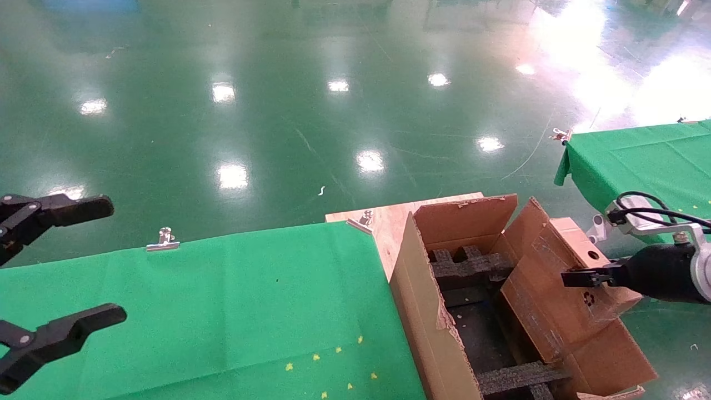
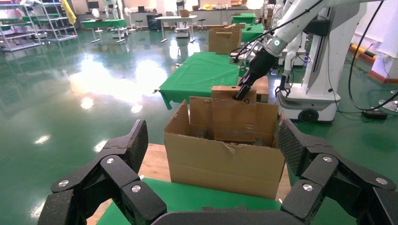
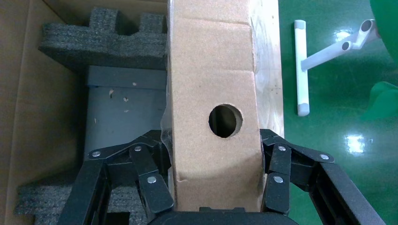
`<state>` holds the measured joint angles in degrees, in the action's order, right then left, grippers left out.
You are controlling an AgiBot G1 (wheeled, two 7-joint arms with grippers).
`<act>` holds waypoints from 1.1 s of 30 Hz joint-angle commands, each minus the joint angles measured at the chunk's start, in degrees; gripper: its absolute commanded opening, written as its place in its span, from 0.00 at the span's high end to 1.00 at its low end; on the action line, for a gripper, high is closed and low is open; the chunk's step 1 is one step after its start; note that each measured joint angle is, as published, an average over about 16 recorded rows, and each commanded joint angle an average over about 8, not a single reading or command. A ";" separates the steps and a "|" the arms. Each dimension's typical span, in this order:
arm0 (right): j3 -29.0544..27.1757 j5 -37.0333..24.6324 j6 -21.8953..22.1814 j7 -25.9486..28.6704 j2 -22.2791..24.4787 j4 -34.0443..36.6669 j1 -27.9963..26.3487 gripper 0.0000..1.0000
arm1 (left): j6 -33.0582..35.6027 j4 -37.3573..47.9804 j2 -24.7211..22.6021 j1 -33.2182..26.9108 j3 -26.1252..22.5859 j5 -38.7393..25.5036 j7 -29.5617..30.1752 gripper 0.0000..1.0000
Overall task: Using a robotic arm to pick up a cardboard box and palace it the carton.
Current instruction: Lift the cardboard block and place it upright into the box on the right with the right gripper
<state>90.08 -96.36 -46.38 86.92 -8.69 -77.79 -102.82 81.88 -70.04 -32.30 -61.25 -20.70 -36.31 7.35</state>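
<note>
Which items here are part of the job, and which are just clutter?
In the job:
- right gripper, jaws shut on the cardboard box
- carton with black foam inserts, box held over its right side

Lying about:
- left gripper, open, idle over the green cloth
- binder clip on the cloth's edge
- second green-covered table

A desk (image 1: 222,300) draped in green cloth stood on the glossy green floor (image 1: 311,100), the cloth pinned along its far edge by metal clips (image 1: 162,240). A few small yellow specks (image 1: 338,350) lay on the cloth. At the desk's right end a bare wooden board (image 1: 389,222) showed, and the carton (image 1: 427,311) sat on it. A second green-draped desk (image 1: 644,161) stood farther right.
</note>
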 commanded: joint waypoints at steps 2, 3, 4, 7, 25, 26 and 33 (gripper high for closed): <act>0.24 -1.80 0.02 2.30 -0.82 -0.11 0.13 1.00 | 0.00 0.00 0.00 0.00 0.00 0.00 0.00 0.00; 0.33 -2.23 0.02 2.91 -1.10 -0.13 0.22 1.00 | 0.00 0.00 0.00 0.00 0.00 0.00 0.00 0.00; 0.43 -2.64 0.03 3.49 -1.37 -0.14 0.32 1.00 | 0.00 0.00 0.00 0.00 0.00 0.00 0.00 0.00; 0.79 -3.68 0.17 5.07 -2.08 -0.16 0.74 1.00 | 0.00 0.00 0.00 0.00 0.00 0.00 0.00 0.00; 3.84 -12.25 5.63 16.31 -5.61 0.01 5.92 1.00 | 0.00 0.00 0.00 0.00 0.00 0.00 0.00 0.00; 4.02 -12.91 5.98 17.12 -5.83 0.03 6.29 1.00 | 0.00 0.00 0.00 0.00 0.00 0.00 0.00 0.00; 5.13 -17.55 7.95 23.28 -7.62 0.16 8.90 1.00 | 0.00 0.00 0.00 0.00 0.00 0.00 0.00 0.00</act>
<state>95.20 -113.88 -38.49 110.23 -16.42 -77.60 -93.83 81.88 -70.04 -32.30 -61.25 -20.71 -36.30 7.34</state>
